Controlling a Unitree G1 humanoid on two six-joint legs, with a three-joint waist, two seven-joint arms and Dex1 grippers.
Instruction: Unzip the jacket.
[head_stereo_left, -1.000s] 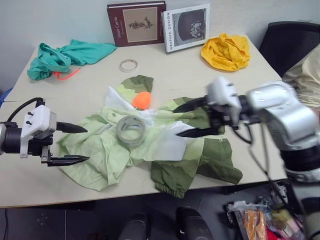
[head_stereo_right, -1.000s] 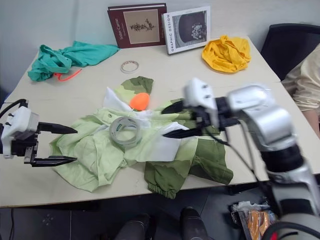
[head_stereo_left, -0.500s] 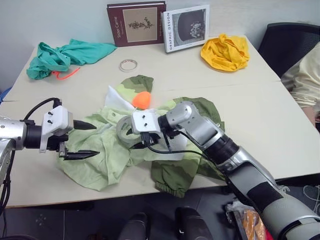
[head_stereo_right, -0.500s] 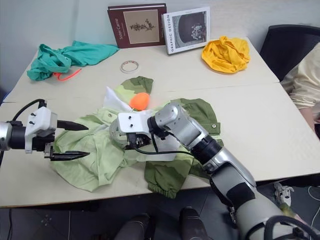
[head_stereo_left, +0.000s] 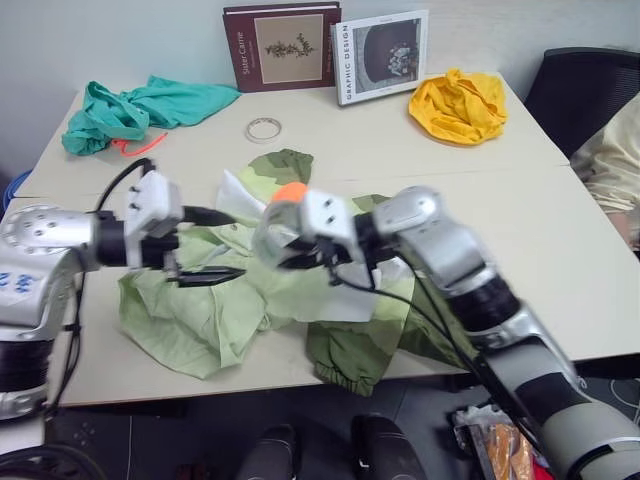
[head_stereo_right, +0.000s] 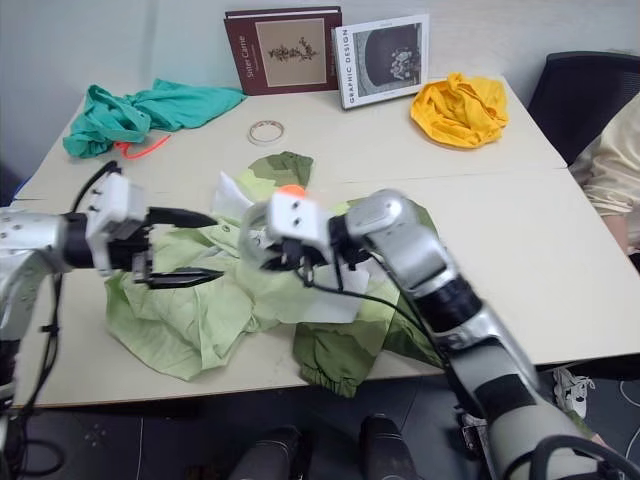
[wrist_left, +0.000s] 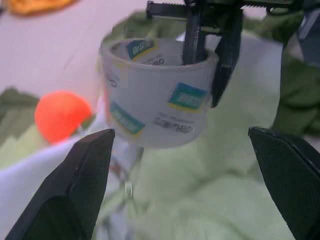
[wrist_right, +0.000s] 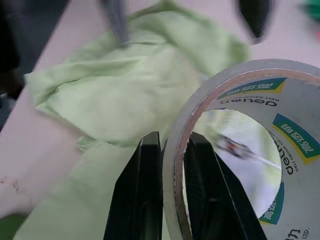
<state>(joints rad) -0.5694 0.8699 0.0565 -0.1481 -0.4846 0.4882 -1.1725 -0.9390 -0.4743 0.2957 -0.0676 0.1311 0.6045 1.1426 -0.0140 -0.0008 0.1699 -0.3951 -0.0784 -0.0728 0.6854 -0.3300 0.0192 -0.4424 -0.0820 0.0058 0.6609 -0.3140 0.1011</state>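
- Jacket (head_stereo_left: 250, 300) lying crumpled across the near half of the table (head_stereo_left: 560, 220), pale green panels toward the robot's left, olive panels toward its right, white in the middle; zip line not readable among the folds.
- Right gripper (wrist_right: 167, 195) clamped on the wall of a roll of clear tape (head_stereo_left: 278, 232), one finger inside the ring and one outside, roll held clear of the cloth above the jacket's middle.
- Left gripper (head_stereo_left: 210, 246) spread wide, holding nothing, hovering just over the pale green panel and pointing at the roll.
- Orange ball (wrist_left: 62, 116) resting on the jacket just beyond the roll, touching the white cloth.
- Step in hand, by judgement: clearing clutter off the garment so the front can be reached.
- To do it well: carry the roll off to bare tabletop well away from the jacket, keeping the pinch firm so the ring does not swing or slip from the fingers.
- Set down flat rather than on edge, so no rolling back onto the cloth.
- Keep the open left fingers out of the roll's path; close quarters between the two grippers make a knock likely.
- Ball likely wants removing too before hunting for the zip pull.
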